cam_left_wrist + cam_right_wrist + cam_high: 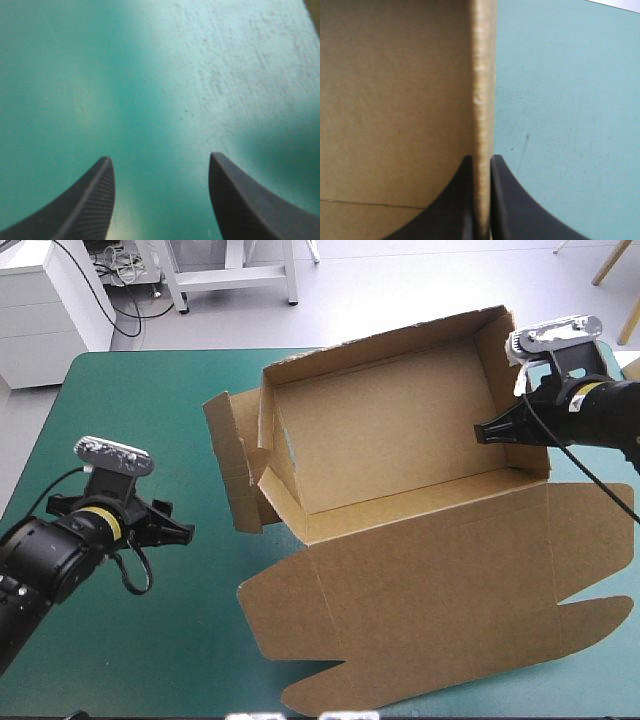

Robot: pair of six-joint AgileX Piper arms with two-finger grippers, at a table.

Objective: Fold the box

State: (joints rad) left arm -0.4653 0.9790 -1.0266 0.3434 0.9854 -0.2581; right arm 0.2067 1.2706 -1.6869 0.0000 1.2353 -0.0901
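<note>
The brown box (400, 440) stands as an open tray on the teal-green cover, its walls raised and its lid (440, 610) lying flat toward the table's near edge. A loose side flap (232, 462) sticks out at the box's left end. My right gripper (482, 432) is shut on the box's right end wall; in the right wrist view that wall's edge (483, 100) runs up between the fingers (455, 210) of the right gripper (481, 165). My left gripper (180, 530) hovers open over bare cover left of the box, with nothing between its fingers (95, 200).
A strip of bare teal-green cover (130, 440) lies left of the box around my left arm. The lid's scalloped edge (330, 695) reaches close to the table's near edge. A sliver of brown board (315, 15) shows ahead of the left gripper.
</note>
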